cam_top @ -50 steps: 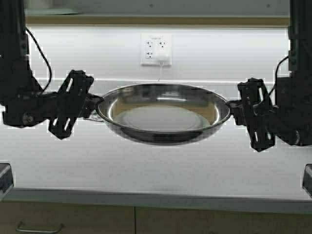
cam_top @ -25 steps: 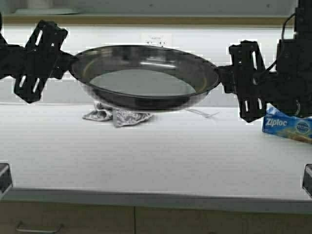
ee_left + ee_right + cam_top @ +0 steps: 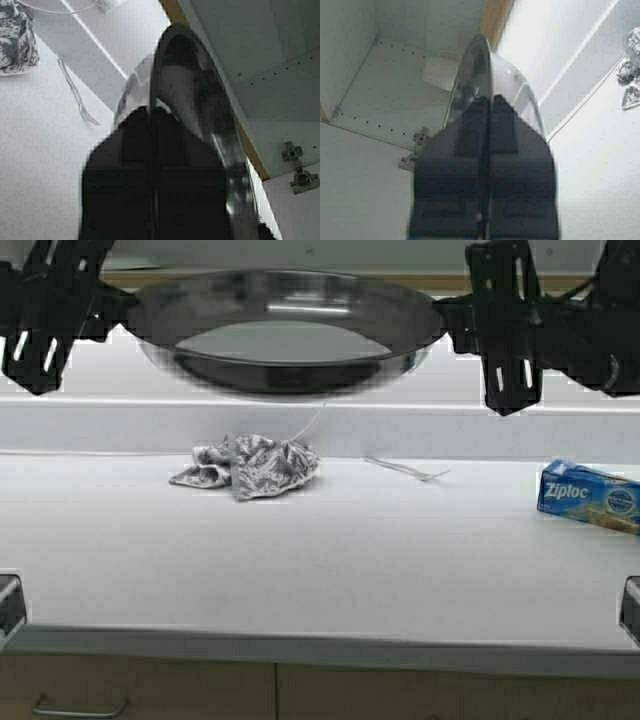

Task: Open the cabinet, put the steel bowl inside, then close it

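The steel bowl [image 3: 285, 335] is wide, shallow and shiny, and hangs level high above the counter, just below the cabinet's tan bottom edge [image 3: 150, 278]. My left gripper [image 3: 118, 305] is shut on its left rim and my right gripper [image 3: 448, 312] is shut on its right rim. The left wrist view shows the bowl [image 3: 190, 85] edge-on in my left gripper [image 3: 151, 107], with the open cabinet's white inside [image 3: 260, 65] beyond. The right wrist view shows the bowl [image 3: 475, 75] in my right gripper [image 3: 488, 97] before the cabinet's inside [image 3: 395, 85]. An open door shows beside its hinge.
On the white counter [image 3: 320, 570] lie a crumpled patterned cloth [image 3: 245, 465], a fork [image 3: 405, 469] and a blue Ziploc box [image 3: 590, 495] at the right. A white object [image 3: 440, 70] sits inside the cabinet, near a door hinge [image 3: 415, 150]. Base cabinet fronts [image 3: 80, 708] run below.
Both arms have lifted the bowl up and a little to the left, from wall-outlet height to the top of the high view. The cloth, fork and box behind it have come into sight.
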